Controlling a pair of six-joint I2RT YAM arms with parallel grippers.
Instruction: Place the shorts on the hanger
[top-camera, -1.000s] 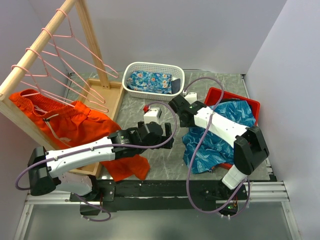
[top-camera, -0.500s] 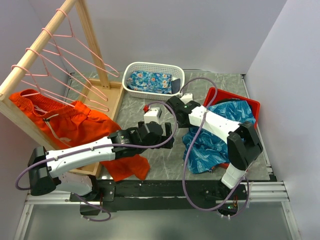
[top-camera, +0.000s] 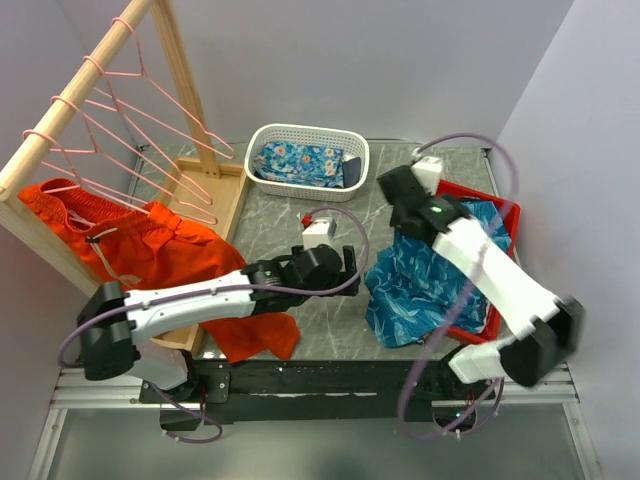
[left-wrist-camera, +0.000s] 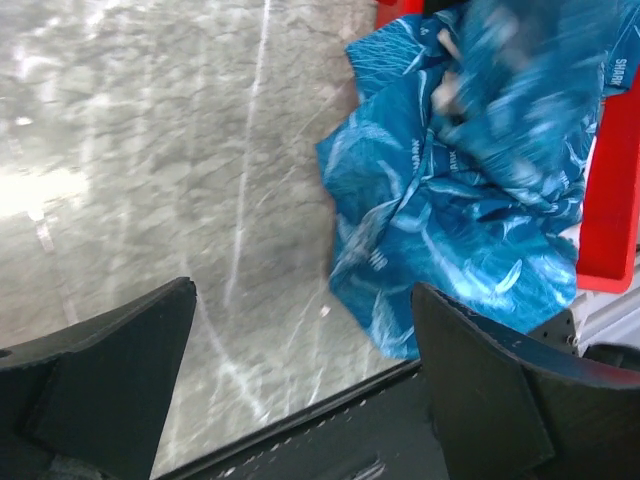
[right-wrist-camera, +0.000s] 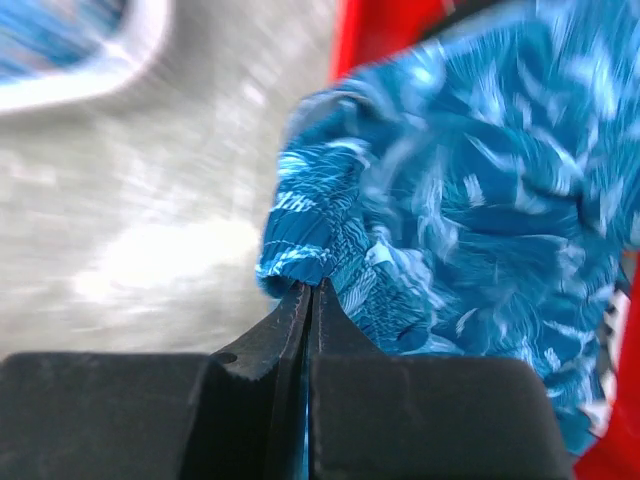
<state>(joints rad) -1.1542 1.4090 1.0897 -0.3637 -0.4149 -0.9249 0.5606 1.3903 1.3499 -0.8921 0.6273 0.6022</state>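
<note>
Right wrist view: the right gripper (right-wrist-camera: 308, 290) is clamped on a hem of the shorts (right-wrist-camera: 450, 200), which are draped from the red bin (top-camera: 472, 335) onto the bench (top-camera: 300, 200) near its right edge. The left gripper (left-wrist-camera: 305, 335) is held wide and empty just left of them. The hanger (top-camera: 190, 115) is hung well apart, far left.

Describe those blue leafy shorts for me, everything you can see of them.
The shorts are thin, soft-looking blue cloth with a lighter turquoise leaf print and small pale lettering. They lie crumpled, partly in the red bin and partly spilling onto the grey stone-look table. At one end is a gathered elastic hem, and the right gripper is shut there, seemingly pinching it.
</note>
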